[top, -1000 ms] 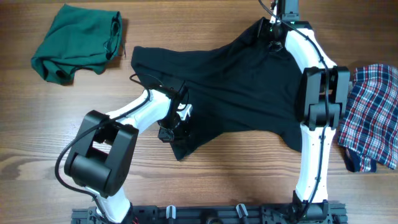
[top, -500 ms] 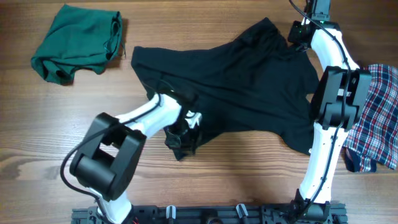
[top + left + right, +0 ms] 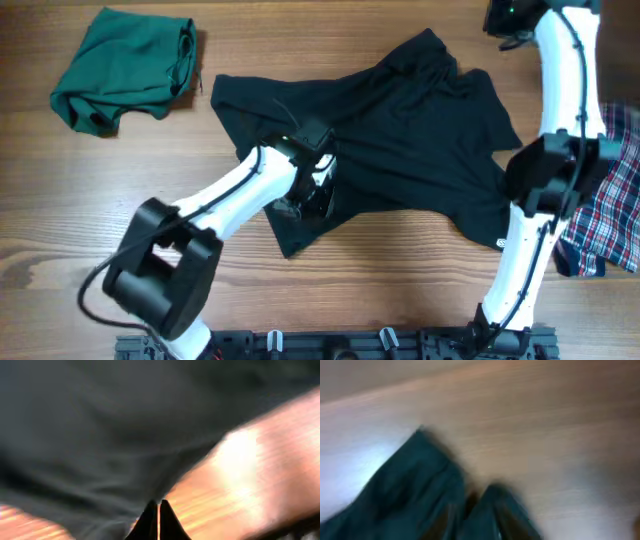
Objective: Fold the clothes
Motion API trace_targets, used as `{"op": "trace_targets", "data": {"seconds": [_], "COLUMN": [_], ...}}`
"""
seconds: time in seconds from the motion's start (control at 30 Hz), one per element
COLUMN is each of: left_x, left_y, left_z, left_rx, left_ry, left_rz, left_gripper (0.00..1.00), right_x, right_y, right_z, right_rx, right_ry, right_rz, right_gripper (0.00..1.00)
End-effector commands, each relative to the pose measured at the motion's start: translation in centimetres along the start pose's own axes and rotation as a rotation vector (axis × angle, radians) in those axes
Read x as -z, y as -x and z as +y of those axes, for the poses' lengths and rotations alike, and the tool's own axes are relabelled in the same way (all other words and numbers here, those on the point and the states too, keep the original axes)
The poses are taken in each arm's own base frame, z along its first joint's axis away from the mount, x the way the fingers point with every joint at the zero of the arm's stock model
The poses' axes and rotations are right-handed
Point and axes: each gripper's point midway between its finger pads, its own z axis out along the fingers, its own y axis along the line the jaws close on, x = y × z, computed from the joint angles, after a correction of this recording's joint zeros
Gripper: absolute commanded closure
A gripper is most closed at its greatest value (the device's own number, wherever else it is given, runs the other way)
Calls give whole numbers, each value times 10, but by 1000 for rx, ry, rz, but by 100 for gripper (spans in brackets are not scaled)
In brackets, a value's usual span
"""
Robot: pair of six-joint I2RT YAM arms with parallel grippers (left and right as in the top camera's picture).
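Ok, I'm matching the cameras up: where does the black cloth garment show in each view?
Overhead: the black cloth garment sprawls across the middle.
Left wrist: blurred, it fills the top and left.
Right wrist: dark points of cloth at lower left, probably its edge.
Shared landmark: the brown wooden table beneath it.
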Motion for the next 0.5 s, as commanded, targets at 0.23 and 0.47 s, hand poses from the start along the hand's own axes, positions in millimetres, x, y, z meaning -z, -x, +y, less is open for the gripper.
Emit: {"op": "trace_targets", "data": {"seconds": [0.23, 0.47], "left_x": [3, -7], "left_y": [12, 2], "left_z": [44, 50], "left_rx": [177, 216], "left_ry": [215, 218], "left_rz": [-64, -38], "left_gripper": [96, 96], "right_x": [-63, -79], "right_y": [-113, -109], "right_z": [44, 63], "right_rx": [94, 144], "right_ry": [43, 142], "right_rz": [351, 299], "right_gripper": [70, 77]}}
